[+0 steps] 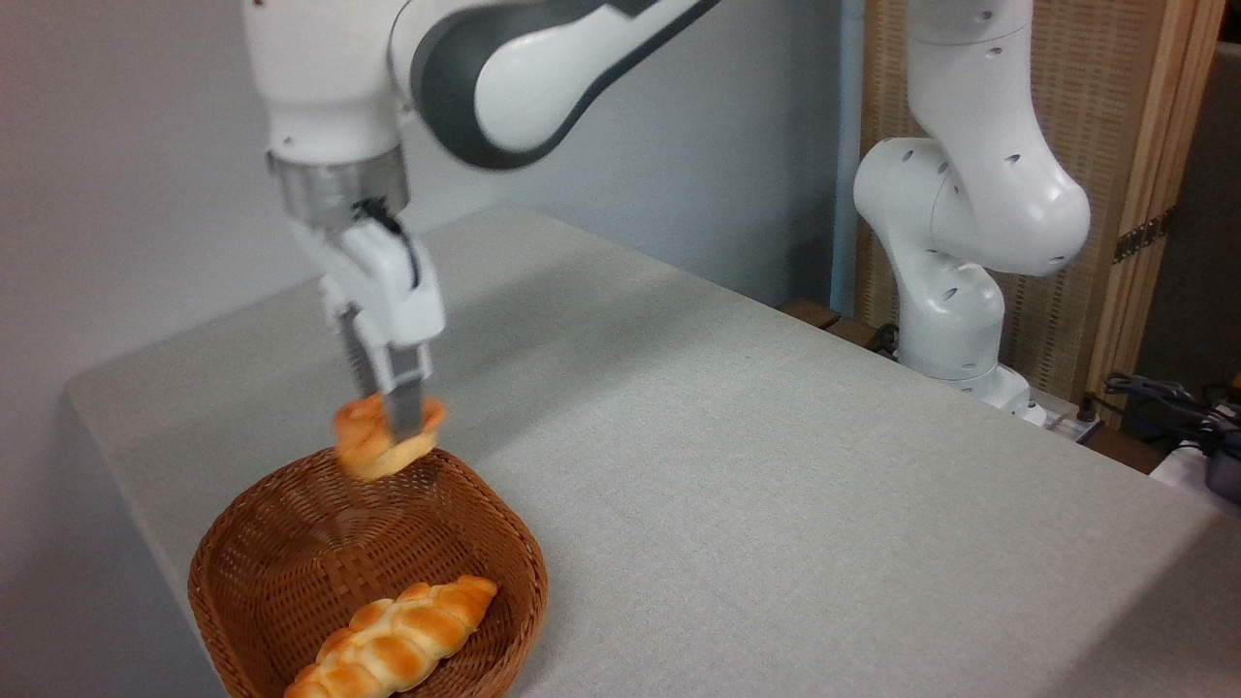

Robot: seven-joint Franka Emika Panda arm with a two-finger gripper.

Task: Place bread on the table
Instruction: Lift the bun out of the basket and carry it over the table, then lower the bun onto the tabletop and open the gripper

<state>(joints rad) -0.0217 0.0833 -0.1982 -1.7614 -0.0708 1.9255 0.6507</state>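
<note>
The bread (373,448), a small round golden-orange bun, hangs in the air above the far rim of the wicker basket (242,543). My gripper (388,427) is shut on it from above, one finger crossing its front, and the picture is slightly blurred there. The table (727,465), covered in light grey-beige cloth, spreads to the right and behind the basket.
A long braided loaf (393,640) lies in the basket's near part. The arm's white base (955,320) stands at the table's far right edge. Cables (1163,397) lie beyond it, before a wooden screen. The table's left edge runs close to the basket.
</note>
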